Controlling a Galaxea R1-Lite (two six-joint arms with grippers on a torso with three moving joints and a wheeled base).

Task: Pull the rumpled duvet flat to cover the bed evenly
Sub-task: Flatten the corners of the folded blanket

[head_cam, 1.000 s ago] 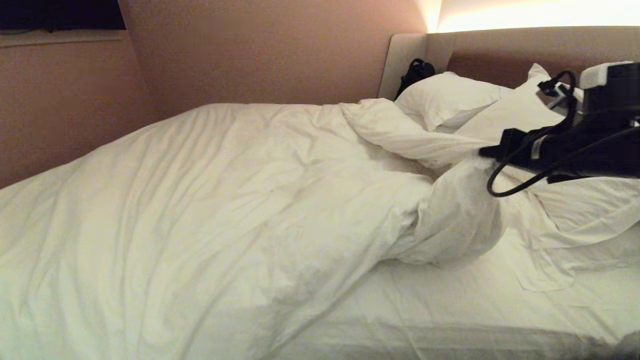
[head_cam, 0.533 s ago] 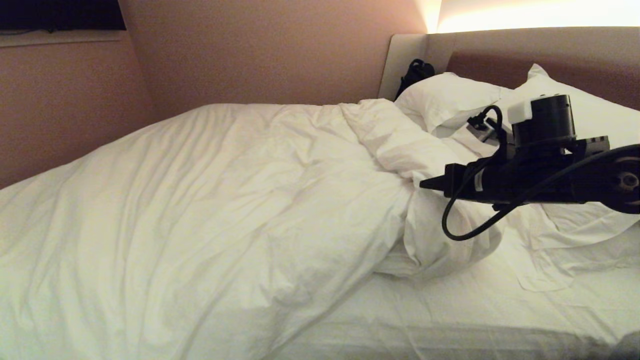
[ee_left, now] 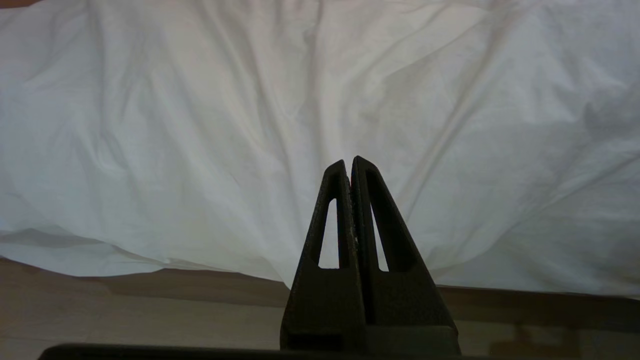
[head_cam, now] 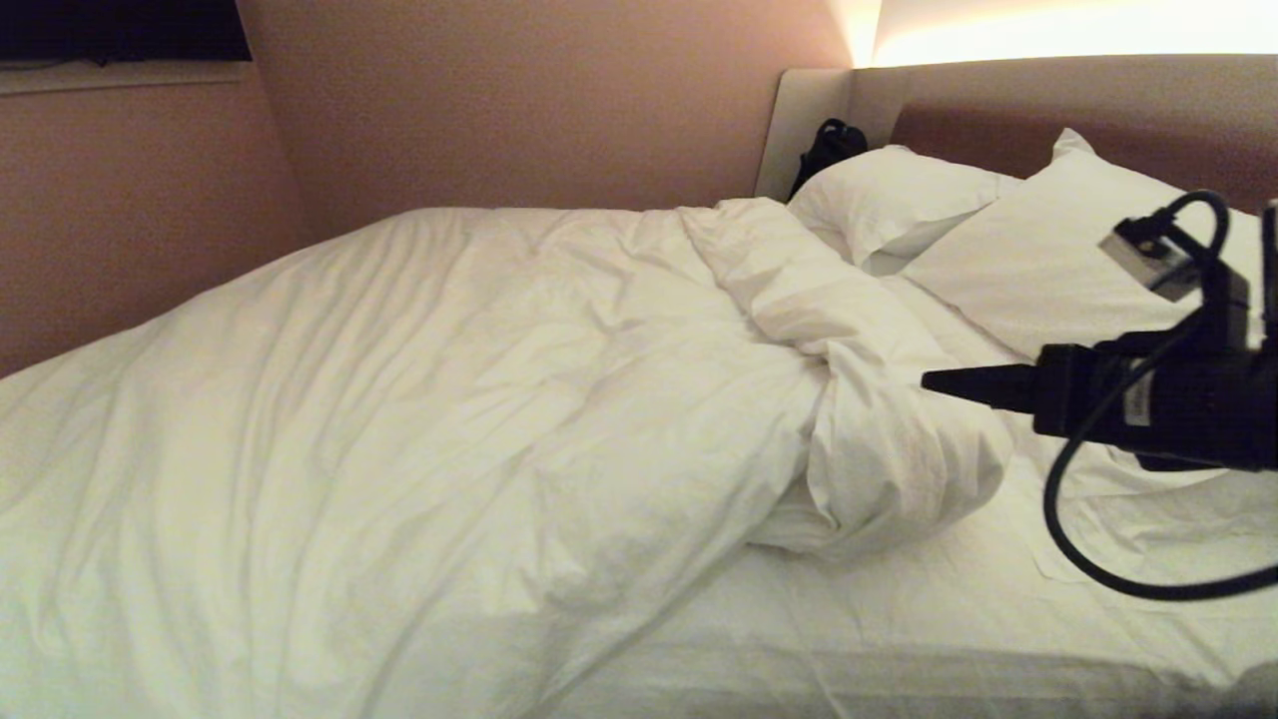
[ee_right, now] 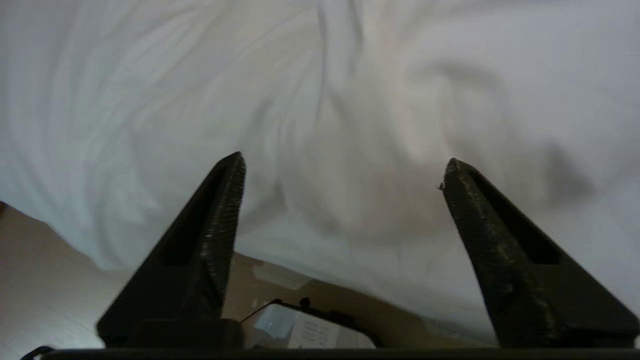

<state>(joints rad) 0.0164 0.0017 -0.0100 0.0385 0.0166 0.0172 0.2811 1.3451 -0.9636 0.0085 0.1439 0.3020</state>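
Note:
The white duvet [head_cam: 419, 399] lies creased over the left and middle of the bed, and its near-right corner is bunched in a lump [head_cam: 899, 459] short of the pillows. Bare sheet of the bed [head_cam: 899, 629] shows in front of the lump. My right gripper [head_cam: 931, 381] hovers just right of the lump, apart from it. The right wrist view shows this gripper [ee_right: 344, 160] open and empty, with the duvet [ee_right: 350, 100] beyond it. My left gripper [ee_left: 350, 162] is shut and empty, low beside the duvet's hanging edge [ee_left: 200, 150], outside the head view.
Two white pillows [head_cam: 899, 200] [head_cam: 1038, 270] lean on the padded headboard [head_cam: 1098, 110]. A black object [head_cam: 827, 150] sits in the headboard's corner. A pinkish wall [head_cam: 499, 100] runs along the bed's far side. Wood floor [ee_left: 125, 310] shows under the duvet's edge.
The right gripper held the duvet's corner up, carried it down and left, opened and let go, then drew back to the right. The lifted fold sank into a lump.

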